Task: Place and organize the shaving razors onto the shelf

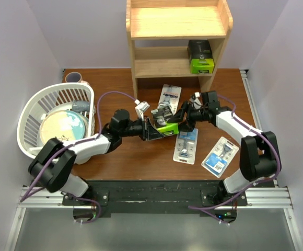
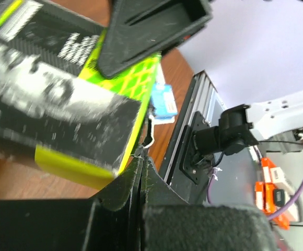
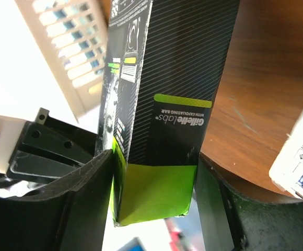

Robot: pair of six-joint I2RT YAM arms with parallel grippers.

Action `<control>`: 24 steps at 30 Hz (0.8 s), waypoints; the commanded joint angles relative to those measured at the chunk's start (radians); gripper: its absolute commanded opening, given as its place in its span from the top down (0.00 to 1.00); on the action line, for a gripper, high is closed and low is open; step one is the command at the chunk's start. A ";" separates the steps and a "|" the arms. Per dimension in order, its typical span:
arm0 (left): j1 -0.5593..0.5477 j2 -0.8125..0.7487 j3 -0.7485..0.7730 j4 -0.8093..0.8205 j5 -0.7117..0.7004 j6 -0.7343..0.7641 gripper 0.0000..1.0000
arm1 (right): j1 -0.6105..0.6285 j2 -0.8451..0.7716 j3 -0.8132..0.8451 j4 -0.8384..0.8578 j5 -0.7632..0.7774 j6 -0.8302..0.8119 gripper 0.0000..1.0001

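Between the fingers of the right hand (image 3: 154, 159), its wrist view shows a black Gillette Labs box (image 3: 167, 78) clamped at its lime-green end, with print the overhead view cannot resolve. The fingers of the left hand (image 2: 141, 170) are pressed together beneath the box's lime corner. Overhead, both hands meet mid-worktop (image 1: 120, 89), in front of the wooden shelf (image 1: 177, 23), whose lower tier holds a second black box (image 1: 200, 56).

blurred black box (image 2: 52, 104) with lime-green end lies just beyond the left pincer (image 2: 141, 164), fingers together.
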 commanded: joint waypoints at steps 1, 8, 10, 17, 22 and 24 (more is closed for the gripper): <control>0.005 -0.134 0.087 -0.042 0.000 0.165 1.00 | 0.019 -0.095 0.167 -0.124 -0.042 -0.254 0.56; 0.075 -0.173 0.307 -0.278 -0.094 0.313 1.00 | 0.023 -0.141 0.264 -0.087 -0.037 -0.283 0.62; 0.090 -0.162 0.371 -0.305 -0.108 0.345 1.00 | 0.025 -0.132 0.293 -0.031 -0.037 -0.264 0.64; 0.133 -0.072 0.520 -0.333 -0.171 0.434 1.00 | 0.022 0.006 0.377 0.189 -0.029 -0.118 0.66; 0.146 -0.010 0.609 -0.336 -0.250 0.488 1.00 | 0.023 0.143 0.500 0.292 -0.019 -0.044 0.66; 0.146 0.014 0.641 -0.345 -0.286 0.500 1.00 | 0.025 0.204 0.553 0.298 -0.007 -0.036 0.66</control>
